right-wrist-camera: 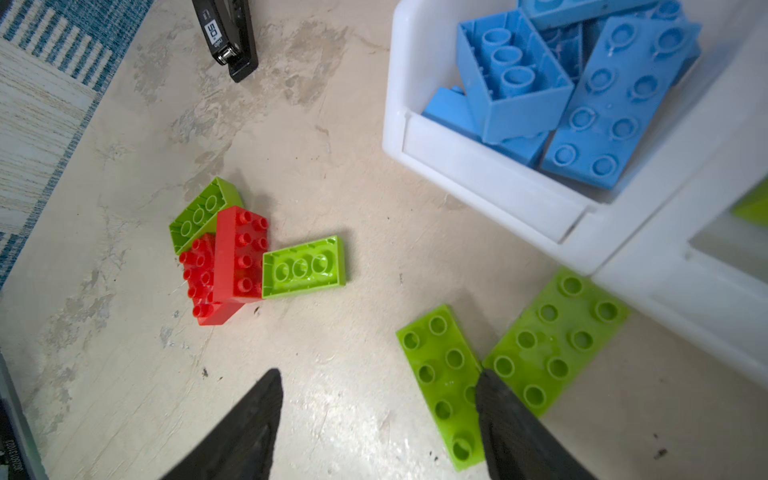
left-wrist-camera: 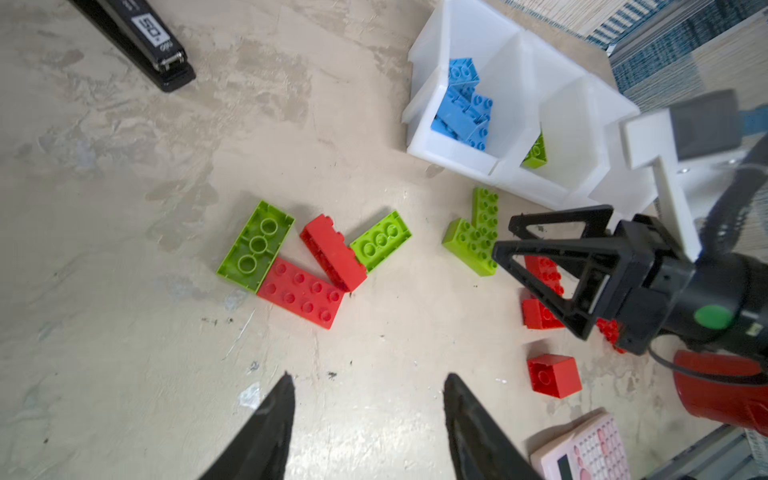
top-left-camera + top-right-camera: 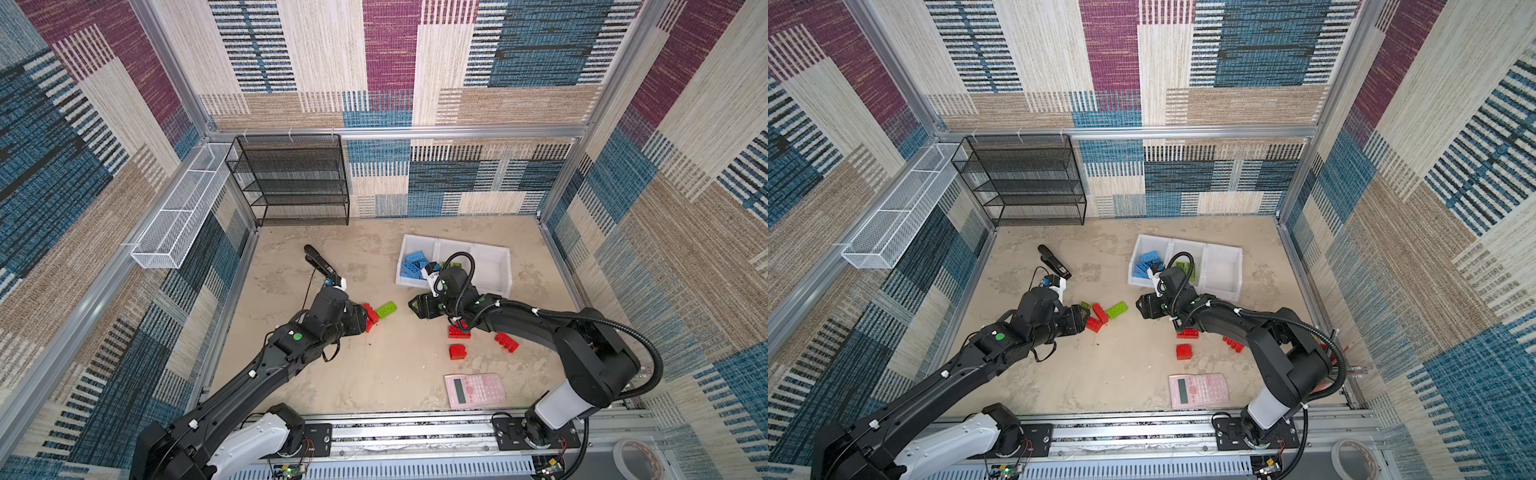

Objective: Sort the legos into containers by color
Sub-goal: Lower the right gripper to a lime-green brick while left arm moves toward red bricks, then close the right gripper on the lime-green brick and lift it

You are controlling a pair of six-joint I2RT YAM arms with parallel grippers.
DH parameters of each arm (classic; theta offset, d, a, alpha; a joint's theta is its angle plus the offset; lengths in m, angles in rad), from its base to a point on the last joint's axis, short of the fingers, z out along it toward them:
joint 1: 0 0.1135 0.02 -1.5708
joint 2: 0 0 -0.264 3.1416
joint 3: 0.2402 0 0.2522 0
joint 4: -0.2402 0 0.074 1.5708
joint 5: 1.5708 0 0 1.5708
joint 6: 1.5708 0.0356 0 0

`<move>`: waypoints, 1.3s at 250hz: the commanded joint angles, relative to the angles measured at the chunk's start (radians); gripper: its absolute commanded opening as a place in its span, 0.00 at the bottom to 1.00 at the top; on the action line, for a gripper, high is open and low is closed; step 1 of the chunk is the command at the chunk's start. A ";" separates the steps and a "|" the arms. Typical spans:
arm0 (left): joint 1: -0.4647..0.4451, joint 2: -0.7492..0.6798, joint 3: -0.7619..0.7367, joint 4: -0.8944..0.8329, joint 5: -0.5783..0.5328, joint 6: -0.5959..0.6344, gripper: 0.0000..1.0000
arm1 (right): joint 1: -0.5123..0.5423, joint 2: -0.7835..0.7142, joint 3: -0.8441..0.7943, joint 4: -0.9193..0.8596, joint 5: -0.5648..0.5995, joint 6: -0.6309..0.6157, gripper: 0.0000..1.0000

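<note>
Three white containers stand in a row at the back right. The left one holds several blue legos and the middle one a green lego. A cluster of two green and two red legos lies on the floor mid-table. My left gripper hovers open just short of that cluster, nothing between its fingers. My right gripper is open over two flat green legos beside the containers, one finger overlapping the nearer one. Three red legos lie under the right arm.
A black stapler lies behind the left gripper. A pink calculator sits near the front rail. A black mesh rack and a white wire basket line the back left walls.
</note>
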 commanded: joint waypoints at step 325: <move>0.000 -0.004 -0.054 -0.008 0.014 -0.055 0.58 | 0.127 0.168 0.078 -0.141 0.317 -0.102 0.34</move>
